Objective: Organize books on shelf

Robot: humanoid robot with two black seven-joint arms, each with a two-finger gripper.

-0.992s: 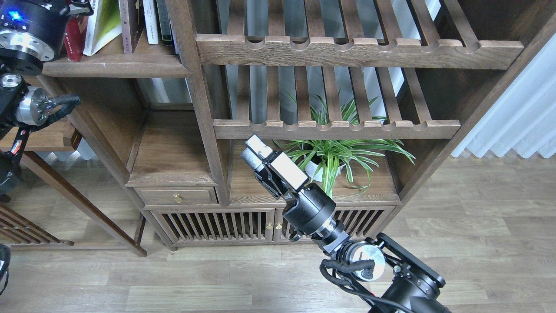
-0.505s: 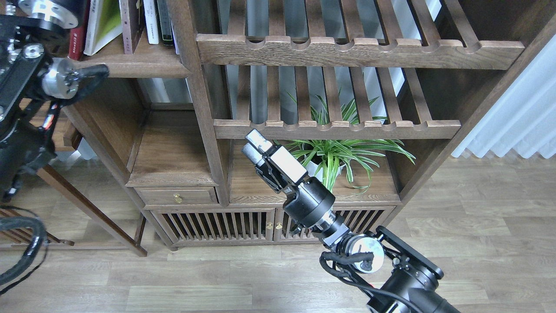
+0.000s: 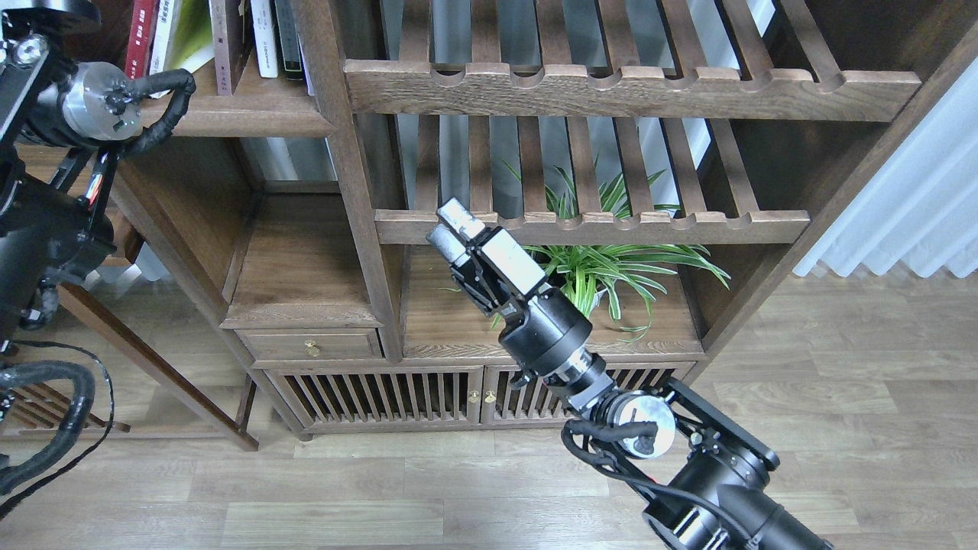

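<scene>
Head view, three large books [image 3: 172, 34] on one shelf [image 3: 237, 114], right fingers [image 3: 451, 229] closed, left fingers unseen.

We take the spider plant [image 3: 603, 263] in its white pot as our landmark. Just above it we see the lower slatted rack [image 3: 592, 227], and higher still the upper slatted rack [image 3: 630, 90]. Left of the plant, past an upright post, sits a small drawer [image 3: 309, 345] with a brass knob. Below it are slatted cabinet doors [image 3: 374, 396]. Right of it hangs a white curtain [image 3: 913, 202]. Wood flooring [image 3: 825, 397] spreads beneath.

Upright books [image 3: 164, 34] on the shelf [image 3: 252, 114], upper left
</scene>
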